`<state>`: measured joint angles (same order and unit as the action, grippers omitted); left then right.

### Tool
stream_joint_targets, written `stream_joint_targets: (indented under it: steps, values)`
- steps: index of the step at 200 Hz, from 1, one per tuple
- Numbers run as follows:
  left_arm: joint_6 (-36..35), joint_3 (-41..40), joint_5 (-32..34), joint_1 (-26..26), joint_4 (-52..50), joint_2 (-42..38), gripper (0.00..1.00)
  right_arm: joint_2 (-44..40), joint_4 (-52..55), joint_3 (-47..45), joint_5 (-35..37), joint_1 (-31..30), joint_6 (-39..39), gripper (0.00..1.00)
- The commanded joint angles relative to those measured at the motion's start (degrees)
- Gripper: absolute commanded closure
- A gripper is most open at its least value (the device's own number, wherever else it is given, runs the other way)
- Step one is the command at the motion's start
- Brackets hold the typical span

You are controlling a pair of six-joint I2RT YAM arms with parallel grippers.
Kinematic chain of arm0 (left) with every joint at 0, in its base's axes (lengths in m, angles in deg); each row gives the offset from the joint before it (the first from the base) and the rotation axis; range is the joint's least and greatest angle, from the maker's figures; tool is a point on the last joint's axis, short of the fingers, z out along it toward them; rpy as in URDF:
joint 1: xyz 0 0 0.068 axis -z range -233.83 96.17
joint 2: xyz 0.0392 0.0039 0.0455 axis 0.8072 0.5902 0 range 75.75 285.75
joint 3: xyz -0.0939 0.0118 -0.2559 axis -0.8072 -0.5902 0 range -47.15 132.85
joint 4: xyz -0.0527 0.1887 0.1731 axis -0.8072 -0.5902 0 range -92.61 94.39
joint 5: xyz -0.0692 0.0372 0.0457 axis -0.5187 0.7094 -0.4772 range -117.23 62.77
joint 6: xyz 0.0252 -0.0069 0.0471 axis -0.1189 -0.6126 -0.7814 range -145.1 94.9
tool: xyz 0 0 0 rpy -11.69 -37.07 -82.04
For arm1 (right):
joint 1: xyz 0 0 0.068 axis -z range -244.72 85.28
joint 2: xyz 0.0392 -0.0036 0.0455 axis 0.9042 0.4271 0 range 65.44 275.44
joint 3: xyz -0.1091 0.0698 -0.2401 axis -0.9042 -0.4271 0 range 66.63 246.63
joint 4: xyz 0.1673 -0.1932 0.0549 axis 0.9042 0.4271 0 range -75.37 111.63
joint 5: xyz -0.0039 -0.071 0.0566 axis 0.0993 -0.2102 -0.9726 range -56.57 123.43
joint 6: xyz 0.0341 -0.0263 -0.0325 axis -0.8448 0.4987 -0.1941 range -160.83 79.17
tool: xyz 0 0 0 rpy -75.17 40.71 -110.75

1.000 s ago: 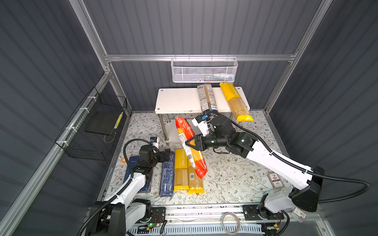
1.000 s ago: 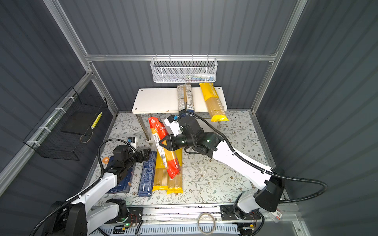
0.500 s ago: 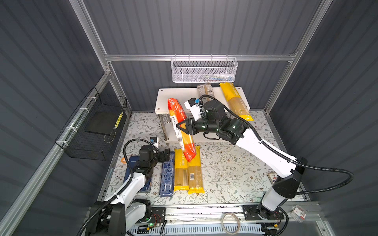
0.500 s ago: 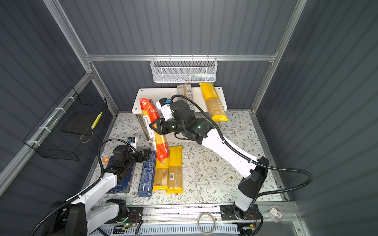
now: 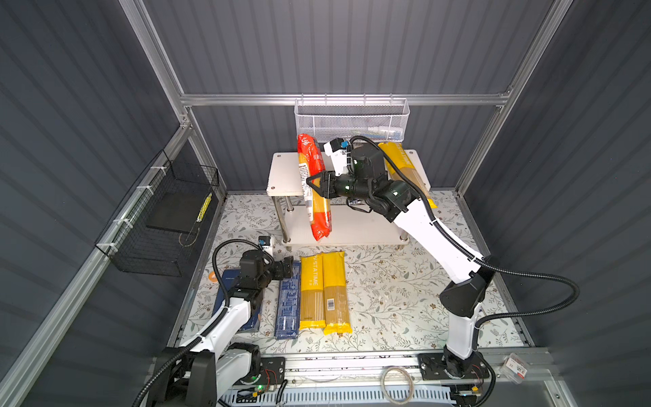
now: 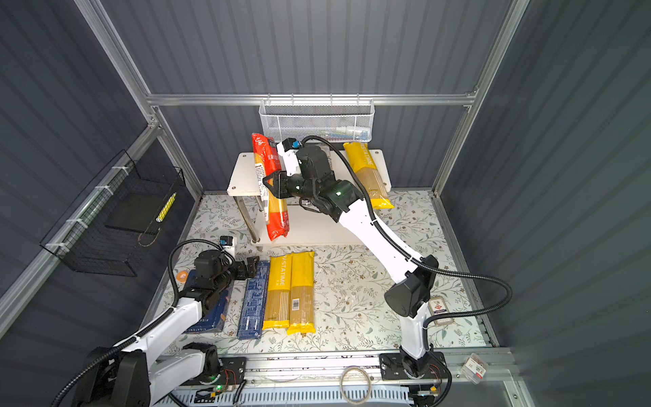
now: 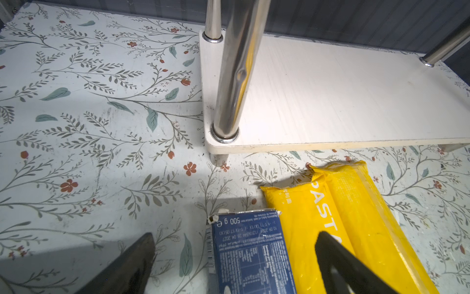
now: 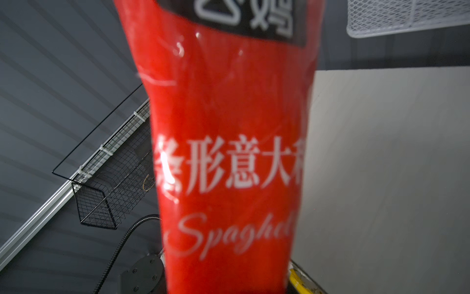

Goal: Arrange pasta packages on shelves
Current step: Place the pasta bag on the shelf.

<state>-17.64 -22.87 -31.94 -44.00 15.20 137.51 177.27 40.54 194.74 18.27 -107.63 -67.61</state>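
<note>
Raised from above the two yellow packs (image 5: 311,292) on the worktop (image 5: 405,292), the red spaghetti pack (image 5: 309,155) now hangs steeply tilted at the front edge of the top board (image 5: 281,176) of the shelves (image 5: 366,232). The right gripper (image 5: 321,184) pinches it about mid-length, jaws drawn in narrow on the wrapper. Its upper end rises close under the white mesh basket (image 5: 352,119), and its lower end dangles before the bare lower board (image 5: 352,218). Let go at this slant, the pack would likely slide off the front edge. A swing to level it could clip the basket, or the yellow pack (image 5: 401,165) lying at the board's end away from the black wire basket (image 5: 165,225). Room is good at the board's other end, which lies bare. The left gripper (image 5: 287,264) hovers wide open and empty over the end of the narrow blue box (image 5: 287,306) on the worktop, well apart from the lift.
</note>
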Motion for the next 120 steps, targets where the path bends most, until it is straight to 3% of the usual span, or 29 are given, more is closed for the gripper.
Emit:
stream_joint_targets:
  steps: [1,120]
  values:
    - [-1.1,1.1,-0.5,0.4,0.4,-0.4,0.01,-0.5,-7.2,3.8,0.2,0.2,-0.4,0.67]
    - [-1.2,1.2,-0.7,0.4,0.5,-0.5,0.01,7.7,-11.8,12.6,-0.8,5.3,-5.4,0.67]
